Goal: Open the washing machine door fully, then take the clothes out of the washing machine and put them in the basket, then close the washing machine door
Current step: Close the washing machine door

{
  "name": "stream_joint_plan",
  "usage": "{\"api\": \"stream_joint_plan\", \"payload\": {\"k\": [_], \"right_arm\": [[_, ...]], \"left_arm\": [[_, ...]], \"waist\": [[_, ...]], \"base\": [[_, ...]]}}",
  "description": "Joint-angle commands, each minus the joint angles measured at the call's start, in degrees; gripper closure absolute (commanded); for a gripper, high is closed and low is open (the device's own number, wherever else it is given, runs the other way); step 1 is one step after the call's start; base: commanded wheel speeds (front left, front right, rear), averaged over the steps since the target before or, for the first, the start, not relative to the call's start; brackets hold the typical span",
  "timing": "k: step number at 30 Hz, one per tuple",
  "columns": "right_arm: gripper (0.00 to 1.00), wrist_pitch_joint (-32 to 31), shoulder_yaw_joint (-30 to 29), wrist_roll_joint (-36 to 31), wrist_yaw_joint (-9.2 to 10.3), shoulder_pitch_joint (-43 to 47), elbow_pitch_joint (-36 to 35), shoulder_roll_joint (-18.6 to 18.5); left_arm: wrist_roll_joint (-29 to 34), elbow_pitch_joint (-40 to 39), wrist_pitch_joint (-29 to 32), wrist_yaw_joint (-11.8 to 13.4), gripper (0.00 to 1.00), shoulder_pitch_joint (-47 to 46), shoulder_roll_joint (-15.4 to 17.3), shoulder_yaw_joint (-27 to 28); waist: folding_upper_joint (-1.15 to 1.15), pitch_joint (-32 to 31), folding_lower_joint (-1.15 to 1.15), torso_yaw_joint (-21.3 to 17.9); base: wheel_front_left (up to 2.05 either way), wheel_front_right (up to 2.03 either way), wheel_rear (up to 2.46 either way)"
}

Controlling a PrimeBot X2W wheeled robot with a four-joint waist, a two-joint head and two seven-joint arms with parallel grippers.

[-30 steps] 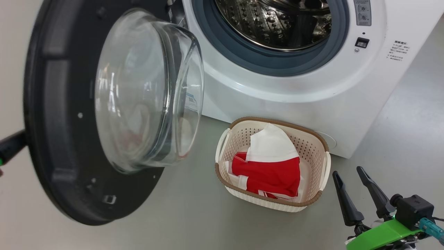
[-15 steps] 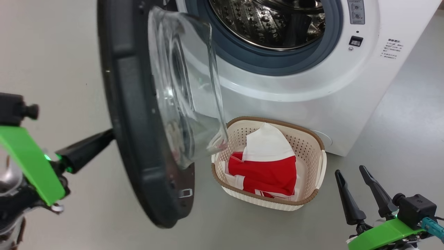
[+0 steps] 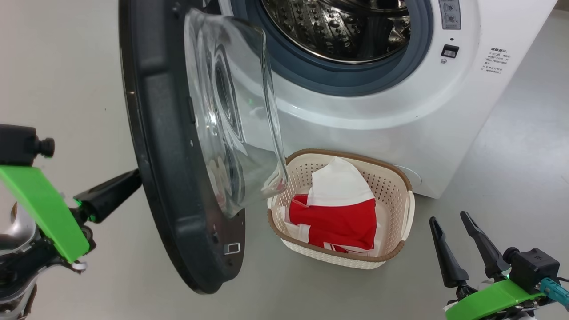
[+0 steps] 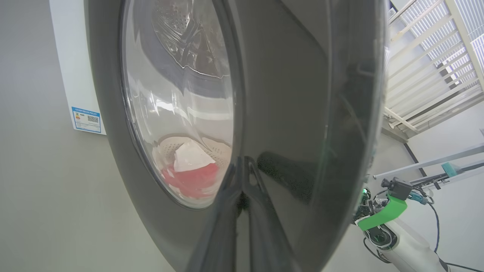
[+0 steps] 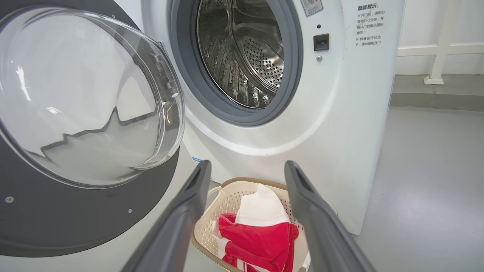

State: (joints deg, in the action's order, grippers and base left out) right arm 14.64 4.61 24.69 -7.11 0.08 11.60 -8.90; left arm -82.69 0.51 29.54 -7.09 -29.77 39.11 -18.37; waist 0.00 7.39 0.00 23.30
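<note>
The washing machine door (image 3: 169, 155), a black rim around a bulging glass bowl (image 3: 231, 120), stands half swung in front of the white washing machine (image 3: 378, 111). The steel drum (image 3: 338, 31) looks bare. My left gripper is shut, its fingers (image 3: 111, 195) pressed against the door's outer face (image 4: 302, 113); in the left wrist view the gripper (image 4: 242, 196) meets the glossy black rim. Red and white clothes (image 3: 338, 224) lie in the cream basket (image 3: 400, 178) on the floor below the drum. My right gripper (image 3: 448, 218) hangs open right of the basket, holding nothing; its own view looks between its fingers (image 5: 189, 211) at the basket (image 5: 227, 200).
Grey floor surrounds the machine, with room to the right of it (image 3: 524, 133). A white railing and wall base (image 5: 438, 49) stand behind the machine on the right. The door's lower edge (image 3: 209, 275) hangs just left of the basket.
The door has swung from wide open to roughly half shut, with my left gripper following against its outer face. In the last half second it barely moved. The right gripper stayed put.
</note>
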Motion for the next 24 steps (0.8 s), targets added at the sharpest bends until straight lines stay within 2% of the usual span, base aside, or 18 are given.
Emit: {"api": "stream_joint_plan", "payload": {"k": [1,8,9,10,11,14,18,19,20,21,22,24], "right_arm": [[0.0,0.4,1.3,0.0,-0.37,-1.0,-1.3,-0.4],[0.0,0.4,1.9,0.2,-0.37,-0.4,-1.1,0.1],[0.0,0.4,2.0,0.3,-0.37,-0.3,-1.1,0.1],[0.0,0.4,2.0,0.3,-0.37,-0.1,-1.0,0.2],[0.0,0.4,2.1,0.4,-0.37,0.1,-1.0,0.2],[0.0,0.4,2.2,0.5,-0.37,0.6,-1.0,0.4],[0.0,0.4,2.4,0.6,-0.37,1.2,-1.0,0.4],[0.0,0.4,2.4,0.6,-0.37,1.3,-1.0,0.4],[0.0,0.4,2.4,0.6,-0.37,1.4,-1.0,0.3],[0.0,0.4,2.4,0.6,-0.37,1.4,-1.0,0.3],[0.0,0.4,2.4,0.6,-0.37,1.5,-1.0,0.3],[0.0,0.4,2.5,0.7,-0.37,1.5,-1.0,0.2]], "left_arm": [[0.4,-0.5,-0.9,-0.4,1.0,-2.2,3.7,2.6],[2.6,2.2,-8.0,-0.4,1.0,0.7,4.9,0.9],[3.1,2.7,-9.1,-0.4,0.98,1.4,5.1,0.6],[3.7,3.3,-10.3,-0.4,0.85,2.0,5.3,0.2],[4.6,4.1,-11.5,-0.4,0.76,2.7,5.5,-0.3],[5.7,6.1,-14.7,-0.4,0.72,4.8,5.3,-2.0],[5.5,7.7,-18.5,-0.4,0.56,7.7,4.8,-3.8],[5.4,8.1,-19.4,-0.4,0.3,8.4,4.7,-4.1],[5.2,8.3,-20.2,-0.4,0.11,9.1,4.6,-4.5],[5.2,8.3,-20.2,-0.4,0.11,9.1,4.6,-4.5],[5.0,8.5,-21.0,-0.4,0.0,9.7,4.5,-4.9],[4.5,9.0,-22.8,-0.4,0.0,10.7,4.2,-5.4]], "waist": [[0.0,-0.2,0.0,0.1],[0.0,-2.1,0.0,0.4],[0.0,-2.4,0.0,0.5],[0.0,-2.7,0.0,0.6],[0.0,-3.0,0.0,0.7],[0.0,-3.8,0.0,1.2],[0.0,-4.6,0.0,1.7],[0.0,-4.7,0.0,1.9],[0.0,-4.8,0.0,2.0],[0.0,-4.8,0.0,2.0],[0.0,-4.9,0.0,2.1],[0.0,-5.0,0.0,2.3]], "base": [[0.0,0.0,0.0],[0.0,0.0,0.0],[0.0,0.0,0.0],[0.0,0.0,0.0],[0.0,0.0,0.0],[0.0,0.0,0.0],[0.0,0.0,0.0],[0.0,0.0,0.0],[0.0,0.0,0.0],[0.0,0.0,0.0],[0.0,0.0,0.0],[0.0,0.0,0.0]]}}
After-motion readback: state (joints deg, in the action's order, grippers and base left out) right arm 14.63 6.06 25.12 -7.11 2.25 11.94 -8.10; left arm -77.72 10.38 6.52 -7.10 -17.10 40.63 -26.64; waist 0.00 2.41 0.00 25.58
